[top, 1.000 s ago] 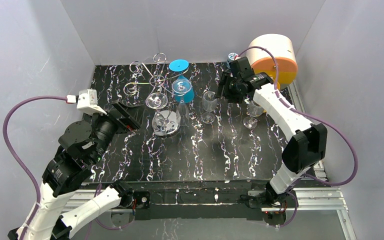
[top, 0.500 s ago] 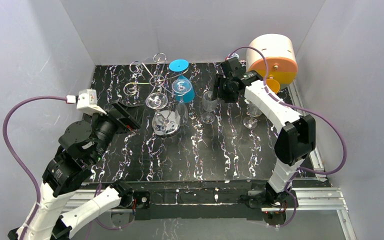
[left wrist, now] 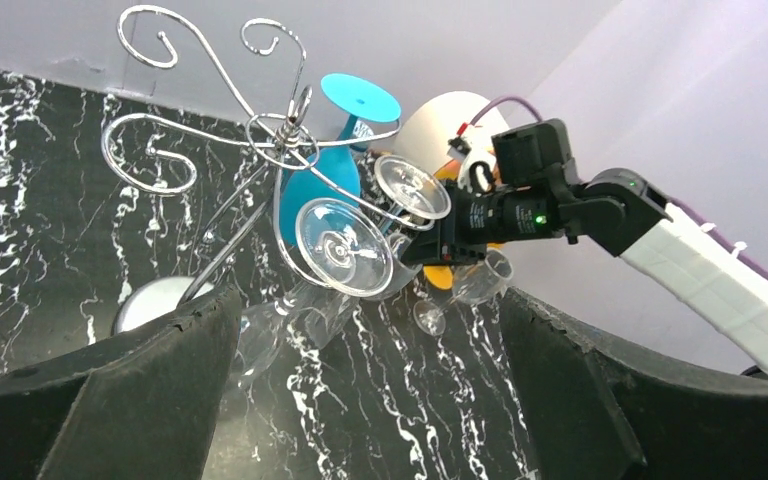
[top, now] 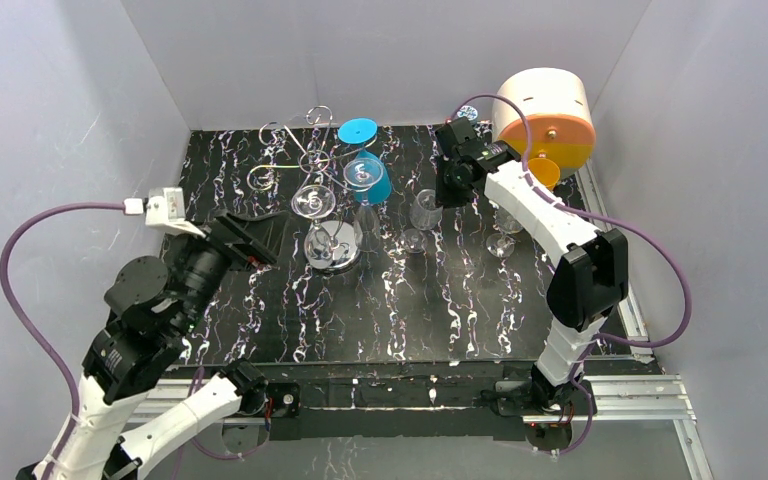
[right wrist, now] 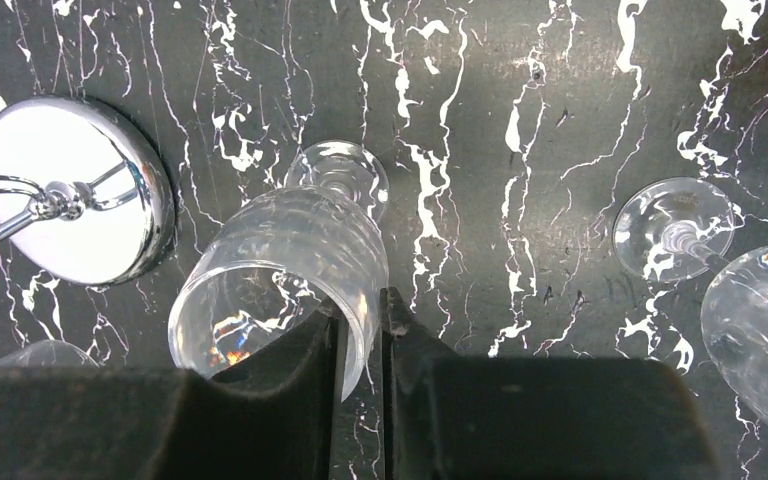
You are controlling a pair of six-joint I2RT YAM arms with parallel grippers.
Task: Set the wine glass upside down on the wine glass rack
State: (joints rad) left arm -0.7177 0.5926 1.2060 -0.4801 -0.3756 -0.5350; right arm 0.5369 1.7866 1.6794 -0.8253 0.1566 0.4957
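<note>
Grasping step: the right tool (right wrist: 362, 340) pinches the rim of the clear wine glass (right wrist: 290, 270), which is tilted over the counter (right wrist: 520, 100) beside the wine glass rack (right wrist: 80, 200); the next move likely calls for lifting, inverting and hooking it, while the left tool (left wrist: 370, 310) gapes wide and empty.

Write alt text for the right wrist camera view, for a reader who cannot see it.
The right gripper pinches the rim of a clear wine glass, one finger inside the bowl and one outside, the glass tilted over the black marbled table. The round chrome base of the wine glass rack lies at the picture's left; a second glass is at its right.
</note>
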